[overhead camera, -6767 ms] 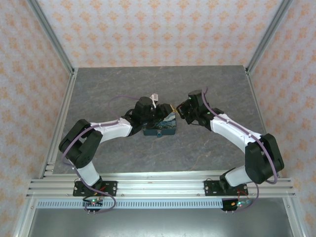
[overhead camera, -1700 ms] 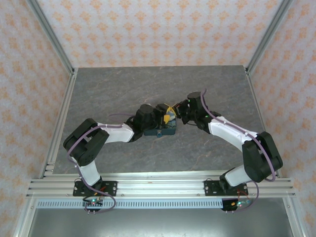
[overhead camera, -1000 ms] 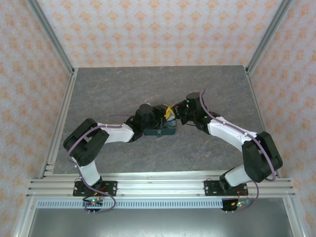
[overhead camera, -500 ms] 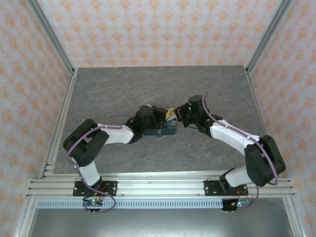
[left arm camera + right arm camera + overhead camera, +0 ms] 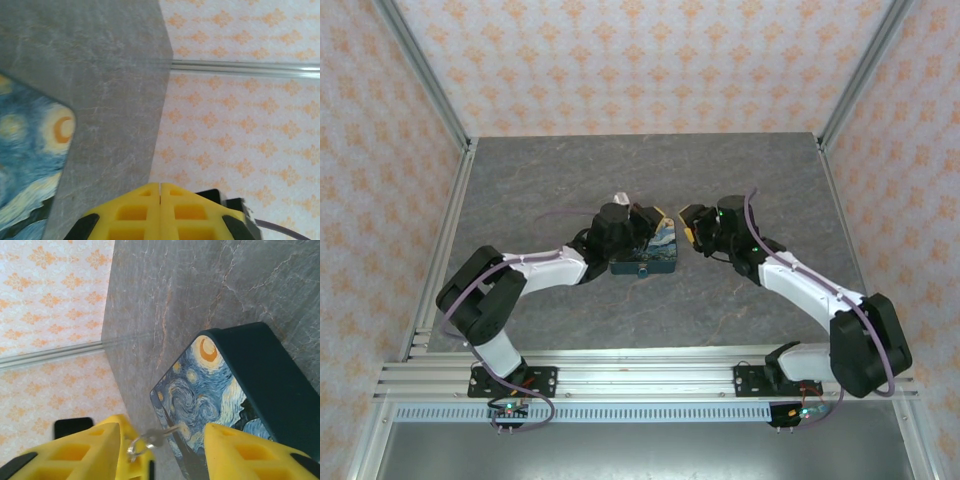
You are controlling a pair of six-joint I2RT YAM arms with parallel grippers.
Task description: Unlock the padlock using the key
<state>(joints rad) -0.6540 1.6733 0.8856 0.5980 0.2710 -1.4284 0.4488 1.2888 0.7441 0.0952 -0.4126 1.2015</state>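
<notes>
Left gripper (image 5: 160, 186): pads pressed flat together, with the key pinched between them. It sits at the far edge of the swirl-print box (image 5: 655, 248). My read is that it's there to hold the key, not to steady the box.

The box lies flat on the grey table (image 5: 540, 180), mid-workspace, between the two arms, so either arm can reach it.

Padlock (image 5: 643, 270): I take it to be the small fitting on the box's near teal face. It's too small from above to tell if the shackle is shut.

Key (image 5: 156, 436): silver, on a ring. It is held at the yellow fingertips of the left gripper, just off the box's right end.

The right jaws stand apart, partway wide, and are not clamping the key. I can't tell if the ring is snagged on that finger or slipping off.

My judgement: the key is nowhere near the lock. The left gripper already has it; next comes an approach to the near face.
</notes>
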